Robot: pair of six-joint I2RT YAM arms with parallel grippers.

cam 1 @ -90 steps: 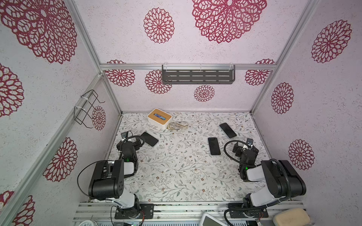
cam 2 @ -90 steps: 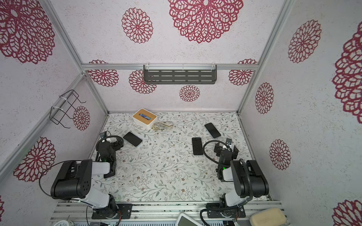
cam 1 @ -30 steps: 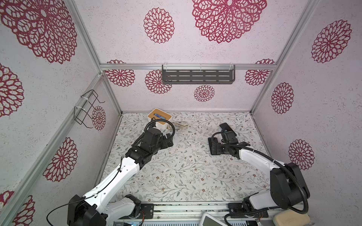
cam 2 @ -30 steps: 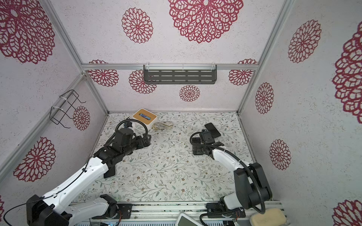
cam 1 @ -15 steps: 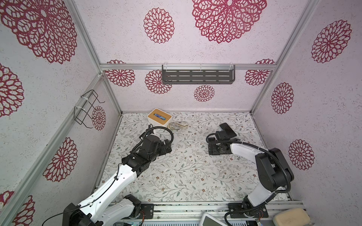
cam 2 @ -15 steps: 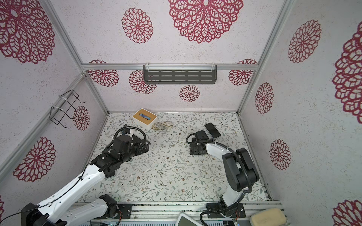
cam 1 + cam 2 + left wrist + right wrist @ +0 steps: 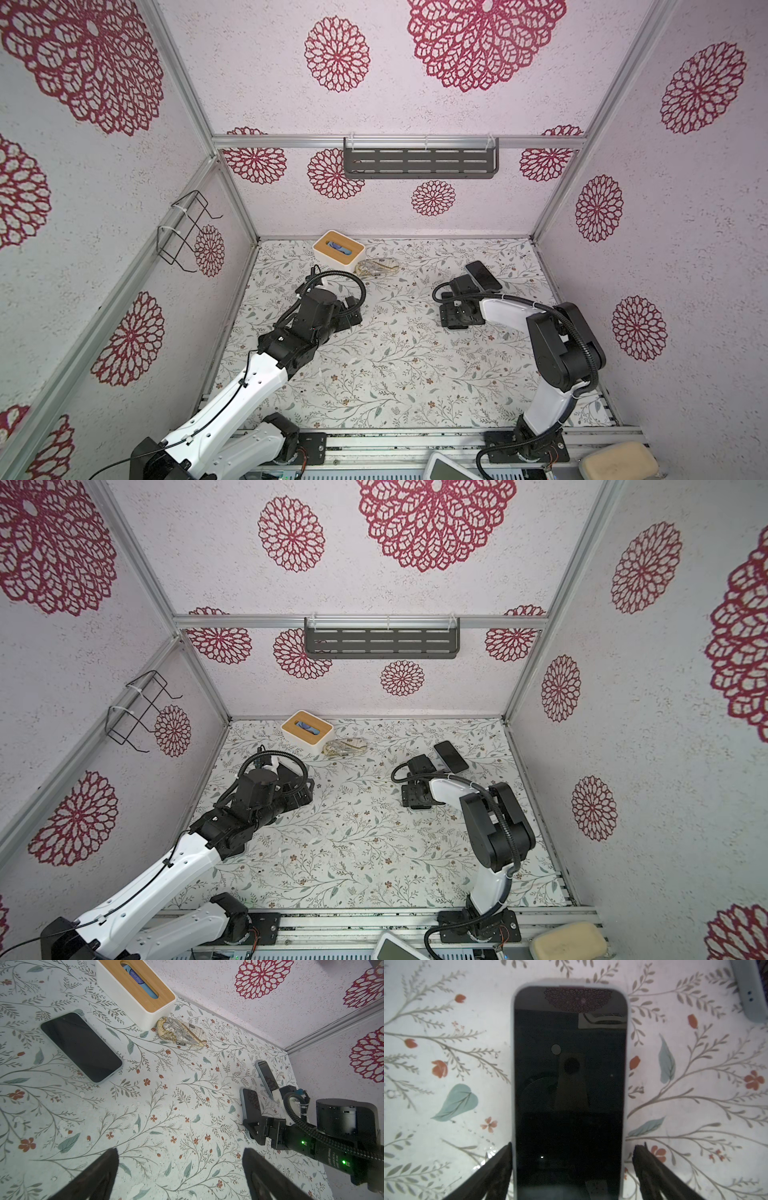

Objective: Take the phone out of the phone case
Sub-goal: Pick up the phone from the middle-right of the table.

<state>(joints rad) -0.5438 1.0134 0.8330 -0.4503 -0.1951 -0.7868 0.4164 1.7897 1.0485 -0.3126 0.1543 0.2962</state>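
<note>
1. The left gripper (image 7: pixel 179 1153) hangs above the floral-printed table surface (image 7: pixel 395 374), on the robot's side of the white box with a slotted wooden lid (image 7: pixel 124 999). Its fingers are spread wide with nothing between them.
2. A black-screened phone in a pale blue-grey shell (image 7: pixel 81 1047) lies flat and screen up near the box, on its robot-ward side. Nothing is touching it.
3. The right gripper (image 7: pixel 573 1146) is down low, well apart from the box toward the right arm's side. Its fingers (image 7: pixel 500 1159) straddle one end of a dark glass-fronted phone (image 7: pixel 571 1074), one at each long edge. A sliver of table shows beside one finger, so I judge the jaws wide and not clamped.
4. That phone lies flat and screen up, fully seated in its pale grey case (image 7: pixel 571 982). The rim shows around the whole visible outline, and no corner is lifted.
5. A third dark phone (image 7: pixel 483 276) rests beyond the right gripper, well apart from the box toward the right wall.
6. A cream, map-printed rounded object (image 7: pixel 181 1033) sits just beside the box.
7. Progress, as judged: only the approach is done. Gripping the cased phone, peeling the case off an edge or corner, and separating the two are all left. The left gripper is not yet placed to help.
</note>
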